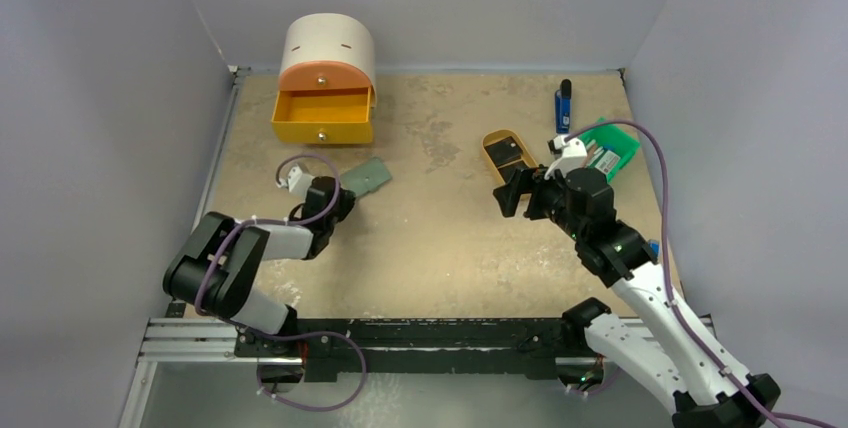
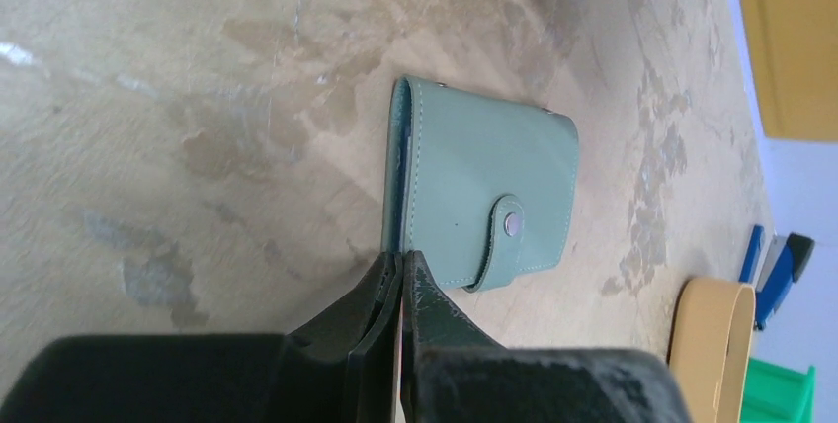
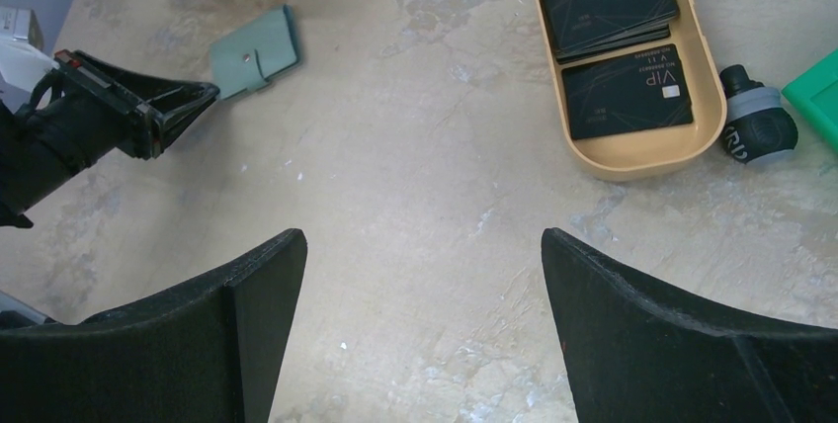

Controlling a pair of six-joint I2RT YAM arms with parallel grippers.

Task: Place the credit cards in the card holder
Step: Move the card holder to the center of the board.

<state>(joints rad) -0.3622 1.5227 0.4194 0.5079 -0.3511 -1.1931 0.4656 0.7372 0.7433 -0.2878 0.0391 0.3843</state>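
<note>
The left hand (image 2: 400,260) was pressed together at the lower left corner of the holder (image 2: 484,186), mid-frame on the tabletop (image 2: 198,97); the cards (image 3: 613,8) were seen upper right, beyond the spread right hand (image 3: 423,240).

A robot lab cell, this was: plain pale walls (image 1: 110,98) boxed in a mottled beige tabletop (image 1: 440,238). Two arms stood bolted to a black-and-aluminium rail (image 1: 420,343) well behind both claws, purple cables (image 1: 655,163) looping over them. Staged props sat out: a toy-sized orange drawer chest (image 1: 325,88) beyond the left claw (image 1: 347,195), a tan tray (image 1: 506,155) just beside the right claw (image 1: 510,193).
</note>
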